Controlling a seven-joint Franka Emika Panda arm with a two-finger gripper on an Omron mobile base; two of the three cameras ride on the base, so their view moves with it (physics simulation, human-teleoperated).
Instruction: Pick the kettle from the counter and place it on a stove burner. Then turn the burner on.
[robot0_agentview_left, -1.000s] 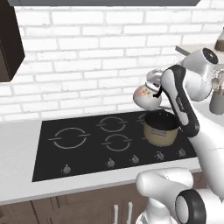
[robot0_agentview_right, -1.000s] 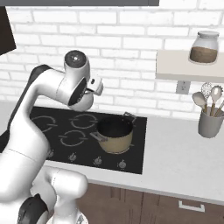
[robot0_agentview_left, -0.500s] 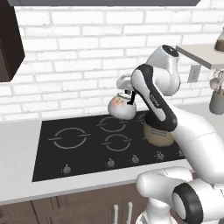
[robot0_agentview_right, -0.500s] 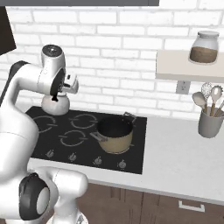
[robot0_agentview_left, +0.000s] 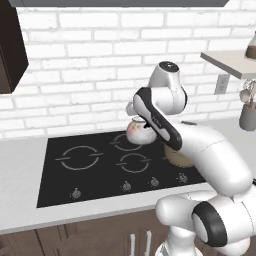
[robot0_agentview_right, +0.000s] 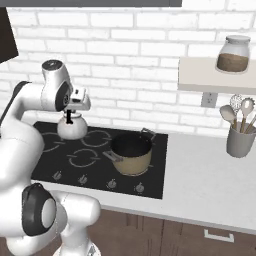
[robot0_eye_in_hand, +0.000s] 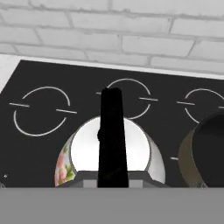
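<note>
i've got the kettle (robot0_agentview_left: 140, 132) by its black arched handle (robot0_eye_in_hand: 112, 135), my pincer (robot0_agentview_right: 69, 116) clamped on it from above; the kettle hangs straight under the pincer. in the hand view the handle runs 6 to 12 through the middle of the frame, so its long axis lines up with my approach.

the kettle is in the air over the stove (robot0_agentview_left: 60, 187), clearly above the glass; the base is not touching. the key relation: in the hand view a small ring burner (robot0_eye_in_hand: 128, 98) lies just past the kettle at 12, partly hidden by its body. so the kettle looks slightly short of centred on that ring, my judgement only.

tan pot (robot0_agentview_right: 130, 152) is at 3 in the hand view, near the kettle but apart. it occupies its own ring, so drifting toward 3 risks a bump.

knob row (robot0_agentview_left: 126, 186) runs along the front edge of the stove, toward me from the kettle, untouched so far. the countertop (robot0_agentview_right: 210, 180) to the right carries a utensil holder (robot0_agentview_right: 239, 141).
</note>
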